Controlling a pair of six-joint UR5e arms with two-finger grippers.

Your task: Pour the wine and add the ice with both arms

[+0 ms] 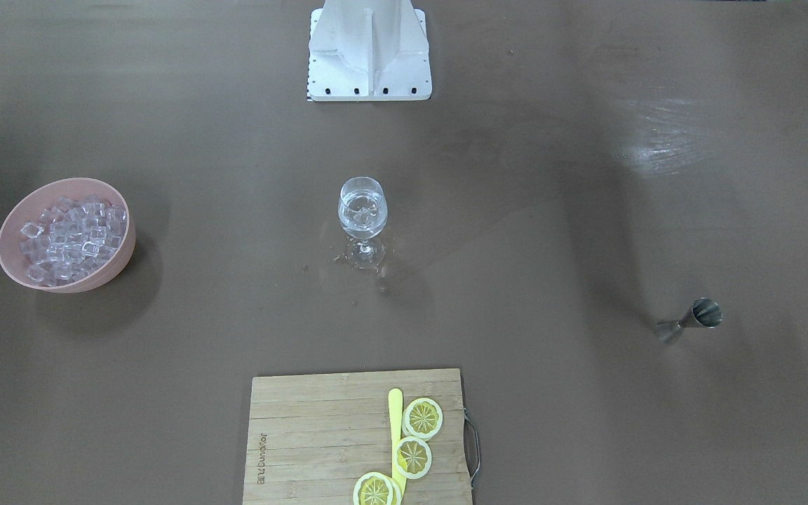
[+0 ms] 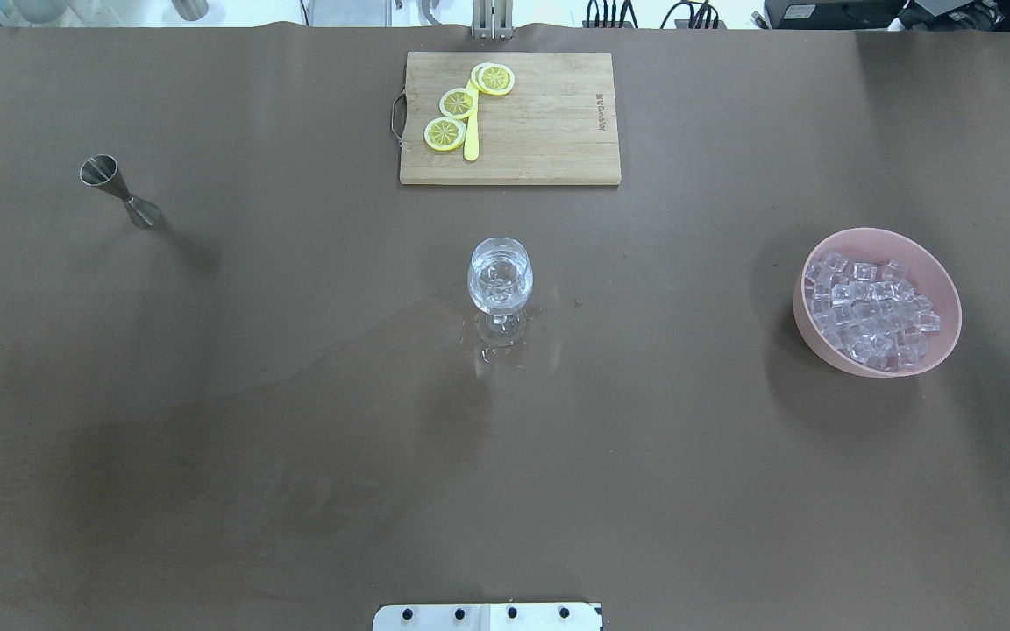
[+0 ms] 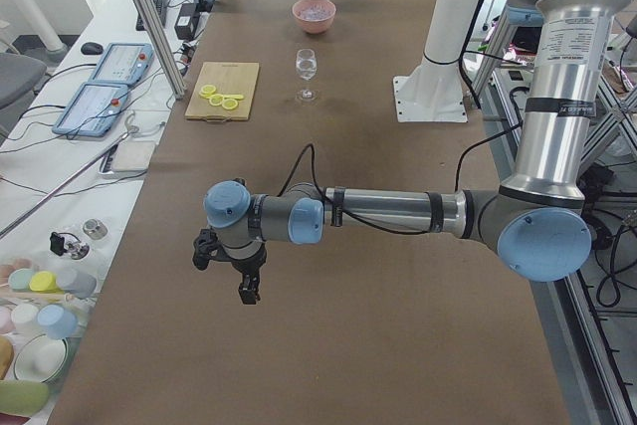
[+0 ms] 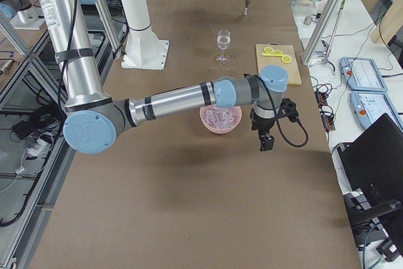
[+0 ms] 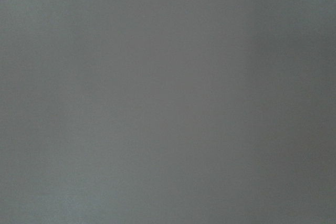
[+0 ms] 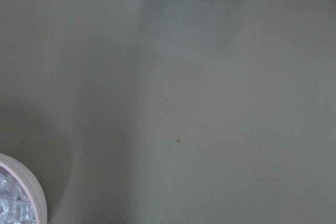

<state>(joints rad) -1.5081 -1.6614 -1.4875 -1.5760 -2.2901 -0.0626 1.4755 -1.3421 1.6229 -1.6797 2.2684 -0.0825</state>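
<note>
**Status: wine appears poured; ice step unconfirmed; both grippers clear of the work**

1. The wine glass [image 1: 362, 223] stands upright at mid-bench. It holds a small amount of clear wine [image 2: 500, 285]. There are glassy glints in the liquid, but I cannot tell whether any of them is a cube.
2. Droplets [image 1: 339, 259] lie on the bench [image 1: 551, 393] around the foot of the glass. I judge the pour done, with minor spillage.
3. The jigger [image 1: 690, 321] stands on my left side, well apart from the glass, and nothing is holding it.
4. The ice [image 1: 71, 235] fills the pink bowl [image 1: 106, 273] on my right side, well apart from the glass.
5. My left gripper [image 3: 244, 286] hangs over bare bench, away from every item. My right gripper [image 4: 266, 142] hangs just beside the bowl, on the side away from the glass. Each shows only in a side view, so I cannot tell how wide the jaws are, and I see nothing in either.
6. The chopping board [image 1: 306, 435] with its lemon slices [image 1: 412, 457] plays no part here.

Assessment: the pour is complete. The ice transfer is either finished or outstanding, and the glass contents need a closer look.
</note>
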